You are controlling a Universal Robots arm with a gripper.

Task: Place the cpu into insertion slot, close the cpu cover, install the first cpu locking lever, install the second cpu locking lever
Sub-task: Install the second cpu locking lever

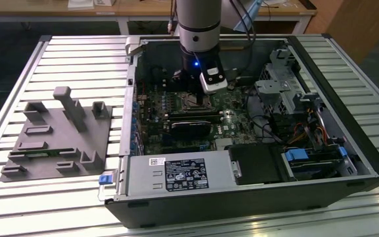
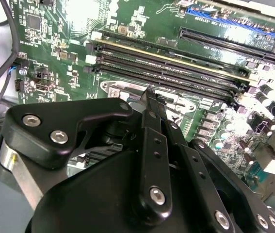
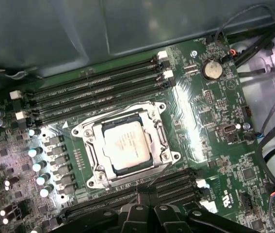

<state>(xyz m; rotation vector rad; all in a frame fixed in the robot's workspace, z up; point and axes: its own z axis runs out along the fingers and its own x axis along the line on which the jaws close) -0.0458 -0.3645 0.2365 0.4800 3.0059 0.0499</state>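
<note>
The small square silver-grey cpu (image 3: 127,143) sits in the silvery-rimmed insertion slot (image 3: 162,141), under the thin metal cpu cover (image 3: 96,156). The black gripper (image 3: 147,194) hangs just beside it, fingers drawn together, holding nothing.

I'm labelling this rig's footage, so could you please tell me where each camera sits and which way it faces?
Exterior view: off the arm, above the open computer case, looking down; arm and gripper over the motherboard.
First wrist view: on the arm, facing the cpu in the insertion slot with the cpu cover down; gripper linkage at the edge.
Second wrist view: on the arm, close behind the gripper.
Both wrist views share the memory slots.
</note>
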